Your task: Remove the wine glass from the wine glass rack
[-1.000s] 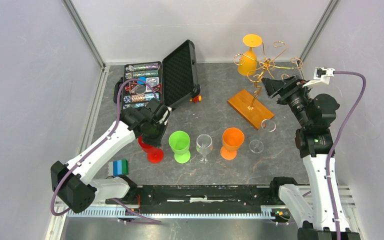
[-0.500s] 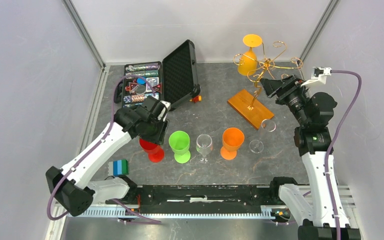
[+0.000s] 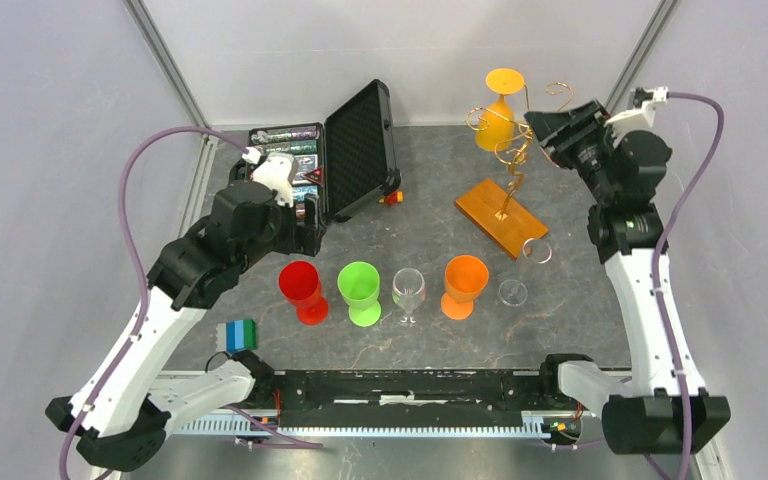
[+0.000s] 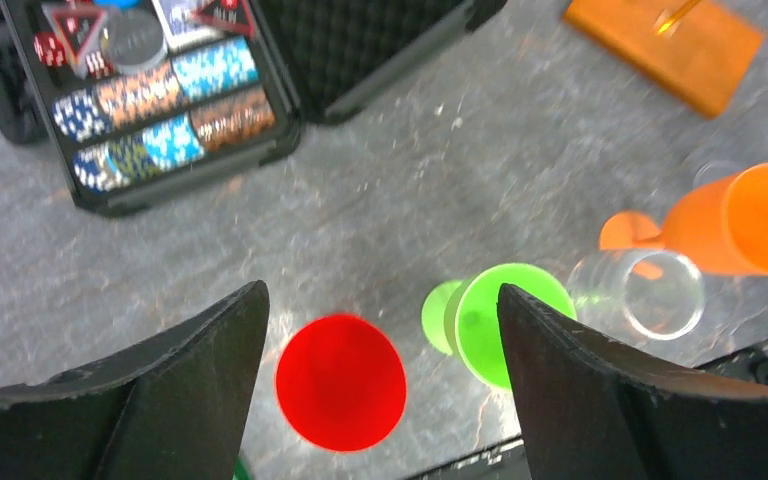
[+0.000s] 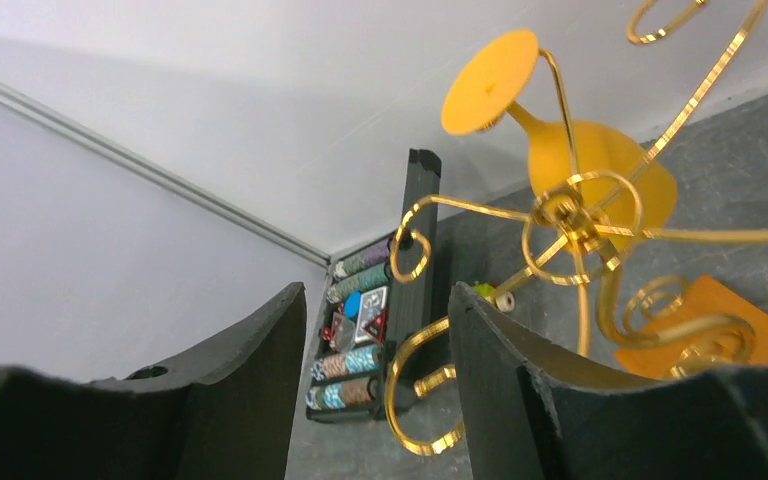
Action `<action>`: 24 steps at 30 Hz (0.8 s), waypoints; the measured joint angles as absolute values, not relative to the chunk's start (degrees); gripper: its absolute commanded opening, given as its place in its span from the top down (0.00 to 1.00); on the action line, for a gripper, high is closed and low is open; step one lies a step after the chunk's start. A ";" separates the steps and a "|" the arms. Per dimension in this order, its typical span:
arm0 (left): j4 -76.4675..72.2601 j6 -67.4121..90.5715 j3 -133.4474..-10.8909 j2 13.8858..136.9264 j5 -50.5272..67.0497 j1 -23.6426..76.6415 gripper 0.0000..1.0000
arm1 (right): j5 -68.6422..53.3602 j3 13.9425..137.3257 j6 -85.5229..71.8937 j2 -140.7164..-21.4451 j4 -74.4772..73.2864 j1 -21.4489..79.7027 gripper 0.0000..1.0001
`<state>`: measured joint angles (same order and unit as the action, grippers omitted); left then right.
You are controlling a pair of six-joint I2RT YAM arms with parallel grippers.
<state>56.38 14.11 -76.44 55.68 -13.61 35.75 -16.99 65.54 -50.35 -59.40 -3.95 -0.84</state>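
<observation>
- Yellow-orange plastic, the wine glass [image 3: 498, 112] hangs upside down from the wine glass rack [image 3: 517, 152] at the far right of the table [image 3: 430, 225]. Its flat foot is on top and its bowl mouth faces down.
- Its long axis runs roughly vertical. In the right wrist view the glass [image 5: 600, 165] leans, with the foot up and left and the bowl down and right.
- The stem sits in one gold wire curl on the far-left side of the rack's crown, above and behind the orange-brown wooden base [image 3: 501, 217].
- The right gripper [image 3: 548, 128] is level with the spiral arms, just right of the glass and apart from it.
- In its own camera the right gripper [image 5: 375, 300] has its jaws spread with nothing between them. The glass lies up and to the right of the gap, beyond the right-hand finger, and one wire curl crosses the gap.
- The right arm stands tall from its base, forearm near upright and wrist bent left toward the rack's top.
- The left arm is bent at the elbow, and the left gripper [image 3: 305, 215] points slantwise to the right, more level than down, in front of the black case [image 3: 360, 150].
- The left gripper [image 4: 380, 295] is spread and empty above the red glass [image 4: 340, 380]. That glass stands in a row with a green glass [image 4: 505, 320], a clear glass [image 4: 650, 295] and an orange glass [image 4: 740, 220].
</observation>
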 measured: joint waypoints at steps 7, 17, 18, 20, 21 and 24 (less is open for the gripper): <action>47.51 14.00 -73.87 51.33 -13.34 35.75 0.05 | -7.77 78.22 -51.03 -72.29 -5.67 4.58 0.50; 44.75 13.74 -69.71 51.05 -13.41 35.75 0.03 | 11.99 88.09 -51.13 -83.48 -11.92 7.68 0.52; 44.69 13.63 -69.56 51.03 -13.41 35.75 0.03 | 12.53 88.75 -51.13 -84.27 -12.16 7.66 0.54; 44.38 13.56 -69.32 50.96 -13.41 35.75 0.02 | 13.23 89.69 -51.07 -85.43 -12.64 7.66 0.56; 44.27 13.54 -69.19 50.94 -13.41 35.75 0.02 | 13.54 90.28 -50.96 -86.04 -13.15 7.66 0.57; 43.90 13.52 -68.71 50.87 -13.41 35.75 0.02 | 14.15 92.51 -50.46 -87.83 -14.24 7.68 0.59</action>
